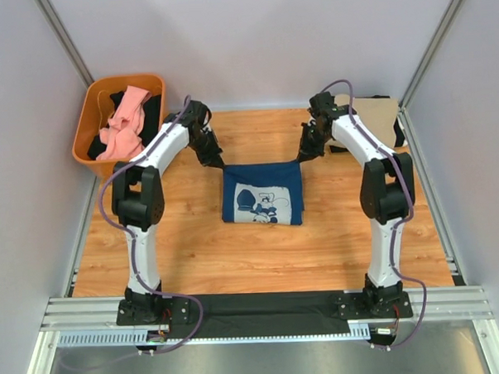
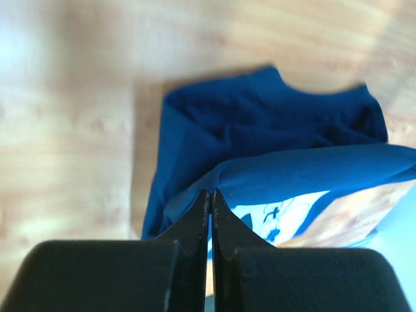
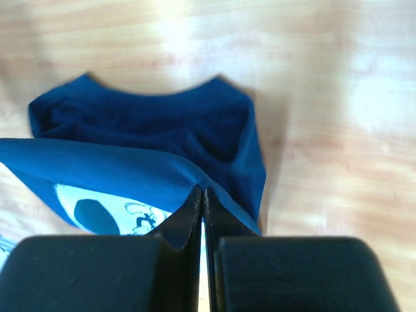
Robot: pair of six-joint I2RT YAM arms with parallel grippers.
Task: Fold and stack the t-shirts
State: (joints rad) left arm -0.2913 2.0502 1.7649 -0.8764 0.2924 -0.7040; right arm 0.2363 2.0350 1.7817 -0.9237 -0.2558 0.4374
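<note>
My left pincer (image 2: 209, 195) and right pincer (image 3: 201, 192) are both clamped tight. Each nips a far corner of the navy blue cloth t-shirt (image 1: 262, 195) with the pale mouse print, which lies mid-surface on the wooden table (image 1: 236, 254).

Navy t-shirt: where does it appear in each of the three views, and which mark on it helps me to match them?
Top external: navy t-shirt in the middle of the picture.
Left wrist: centre and right, collar towards the top.
Right wrist: left and centre, collar towards the top.
Shared landmark: its pale chest print, on the near side in every view.
</note>
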